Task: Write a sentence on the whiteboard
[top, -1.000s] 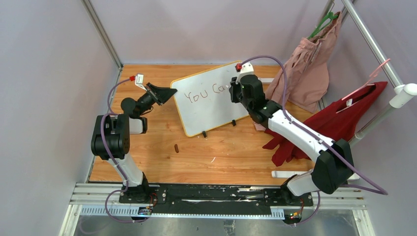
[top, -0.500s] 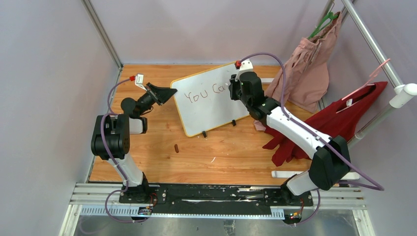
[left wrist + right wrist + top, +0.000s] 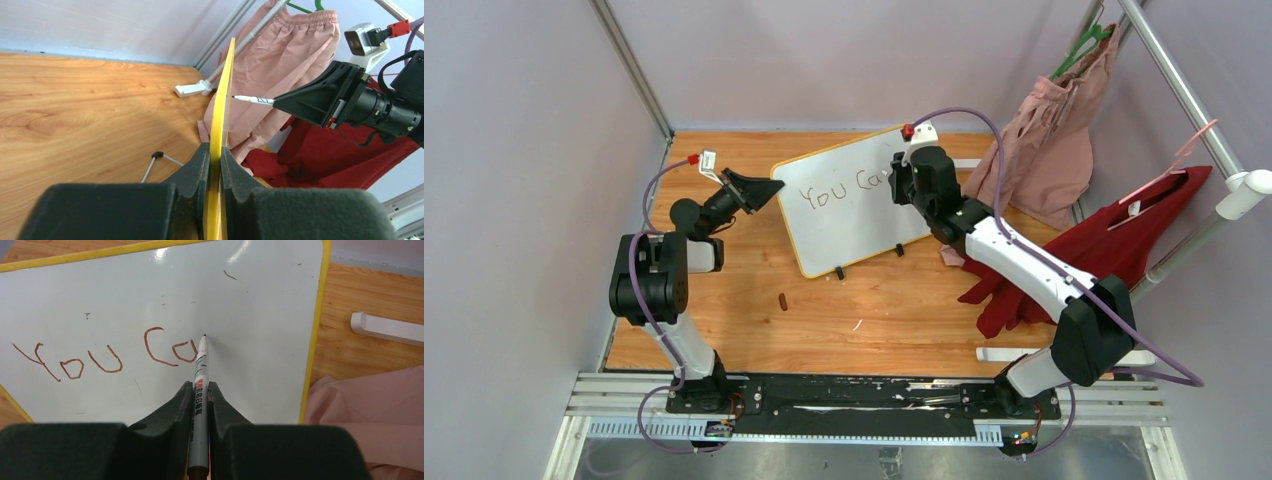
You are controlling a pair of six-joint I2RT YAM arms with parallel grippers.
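The whiteboard (image 3: 849,205) with a yellow frame stands tilted on two black feet at the table's middle back. My left gripper (image 3: 772,187) is shut on its left edge, seen edge-on in the left wrist view (image 3: 220,120). The sentence (image 3: 105,357) reads "You Ca" in reddish-brown. My right gripper (image 3: 200,390) is shut on a grey marker (image 3: 199,405). The marker's tip touches the board just right of the "a". The right gripper also shows in the top view (image 3: 902,185), over the board's right part.
A pink garment (image 3: 1054,140) and a red garment (image 3: 1114,250) hang at the right. A white bar (image 3: 387,329) lies right of the board. A small brown piece (image 3: 783,300) and a white bar (image 3: 1014,354) lie on the wood.
My right gripper has shifted slightly left and back along the board with the marker. The left gripper and the board have not moved.
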